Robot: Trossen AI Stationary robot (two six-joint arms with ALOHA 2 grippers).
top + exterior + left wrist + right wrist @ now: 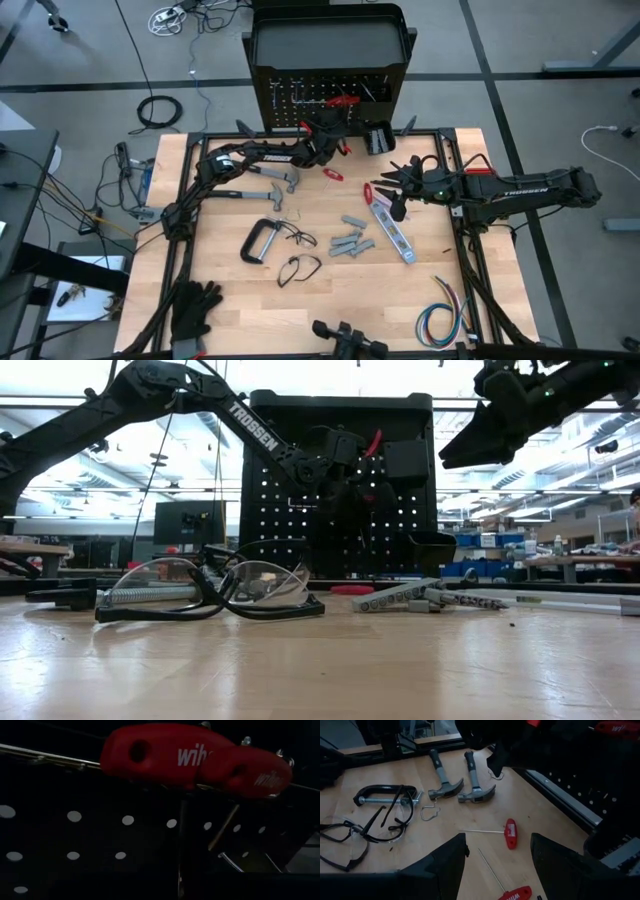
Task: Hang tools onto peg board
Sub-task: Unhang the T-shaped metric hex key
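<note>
Wooden and pale, the worktop (330,290) carries the peg board (330,100) upright at its far edge, with two red T-handled drivers (165,752) already hanging on a silver hook high on its face. Right against the board, just below those handles, sits the left gripper (322,138) with its fingers fully closed; whether they have hold of anything cannot be told. In front of it, near the far-left part of the worktop, two hammers (462,785) lie side by side, and closer to the middle lie a C-clamp (262,240) and safety glasses (298,268). One red-handled driver (509,833) lies on the bare wood near the far edge, with another (515,895) close by. Grey metal pieces (350,240) and a silver flat bar (395,230) rest around the middle. Above the right side, clear of the wood, hangs the right gripper (497,865), fingers partly open and empty. Black gloves (195,305) sit at the near-left corner, a coloured wire bundle (445,310) at the near-right.
</note>
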